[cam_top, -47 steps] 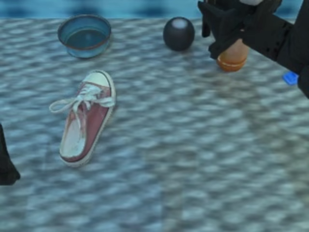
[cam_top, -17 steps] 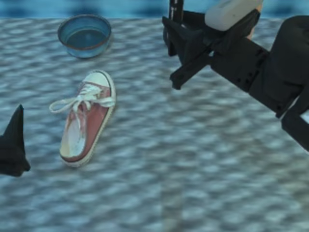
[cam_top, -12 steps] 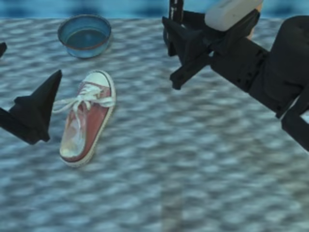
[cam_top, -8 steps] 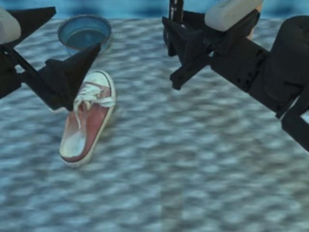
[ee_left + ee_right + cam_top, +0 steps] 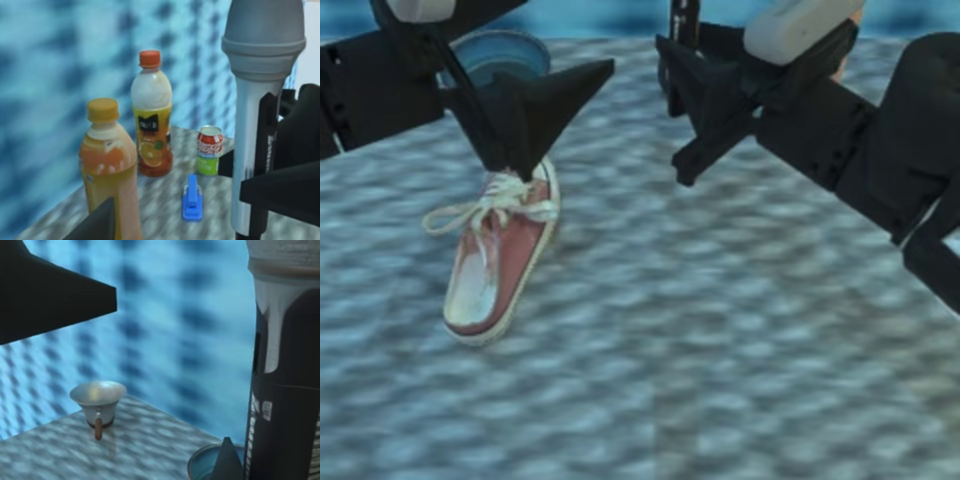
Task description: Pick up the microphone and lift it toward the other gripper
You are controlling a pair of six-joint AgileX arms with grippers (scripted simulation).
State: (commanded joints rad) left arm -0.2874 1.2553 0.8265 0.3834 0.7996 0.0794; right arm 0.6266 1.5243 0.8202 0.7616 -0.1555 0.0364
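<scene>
We see the microphone (image 5: 257, 115) upright in the right gripper (image 5: 280, 170), with two juice bottles (image 5: 152, 115), a can (image 5: 210, 150) and a blue clip (image 5: 192, 198) on the table (image 5: 160, 210).

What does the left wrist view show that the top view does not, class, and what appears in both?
Only the left wrist view shows two orange juice bottles, a soda can and a blue clip. Only the top view shows the red shoe and the blue bowl behind the left hand. Both show the patterned table and the right hand gripping the microphone, upright and lifted.
</scene>
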